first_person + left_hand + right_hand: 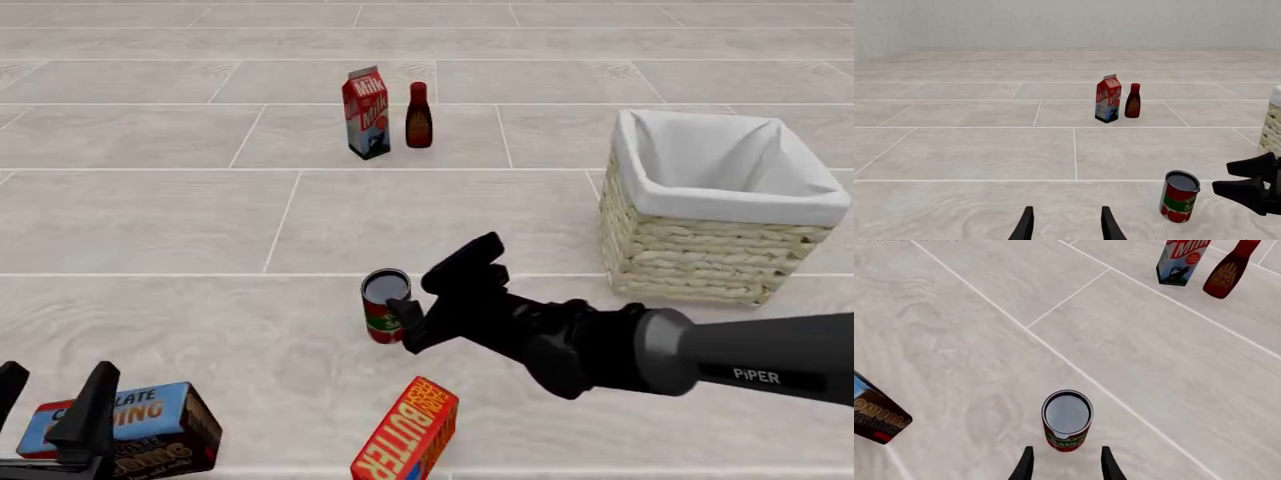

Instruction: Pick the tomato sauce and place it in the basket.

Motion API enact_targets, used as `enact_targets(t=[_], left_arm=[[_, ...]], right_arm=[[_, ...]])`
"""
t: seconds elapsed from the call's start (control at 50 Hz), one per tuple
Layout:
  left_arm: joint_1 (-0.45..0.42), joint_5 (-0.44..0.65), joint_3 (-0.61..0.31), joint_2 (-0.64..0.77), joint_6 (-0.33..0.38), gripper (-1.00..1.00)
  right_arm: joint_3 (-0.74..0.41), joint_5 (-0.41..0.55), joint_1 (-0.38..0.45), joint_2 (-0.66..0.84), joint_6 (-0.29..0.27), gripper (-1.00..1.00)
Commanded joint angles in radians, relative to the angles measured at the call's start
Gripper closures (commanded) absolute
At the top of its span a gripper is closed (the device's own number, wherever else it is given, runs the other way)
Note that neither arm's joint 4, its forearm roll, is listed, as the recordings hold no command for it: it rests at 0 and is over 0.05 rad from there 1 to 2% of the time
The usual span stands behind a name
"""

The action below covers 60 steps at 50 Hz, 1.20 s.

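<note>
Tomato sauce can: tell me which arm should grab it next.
Right. The right gripper is open and right beside the tomato sauce, which sits centred just ahead of its fingers in the right wrist view. The left gripper hangs far off, over the chocolate pudding box.

Your tomato sauce [386,306], a red-labelled tin with a green band, stands upright on the tiled floor, well apart from the lined wicker basket [694,250].

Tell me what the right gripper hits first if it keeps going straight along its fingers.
Most likely the tomato sauce: it stands upright just beyond the right gripper, whose open fingers line up with it.
</note>
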Motion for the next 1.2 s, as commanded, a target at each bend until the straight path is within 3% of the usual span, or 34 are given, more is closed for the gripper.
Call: enact_targets(t=[0.02, 0.6, 1.2], left_arm=[[0.0, 0.0, 0.0, 0.0, 0.0, -1.0], [0.0, 0.0, 0.0, 0.0, 0.0, -1.0], [0.0, 0.0, 0.0, 0.0, 0.0, -1.0]], right_arm=[[-0.015, -0.004, 0.003, 0.022, 0.028, -1.0], [-0.105, 0.003, 0.009, 0.127, 0.026, -1.0], [-0.118, -0.025, 0.004, 0.184, 0.046, -1.0]])
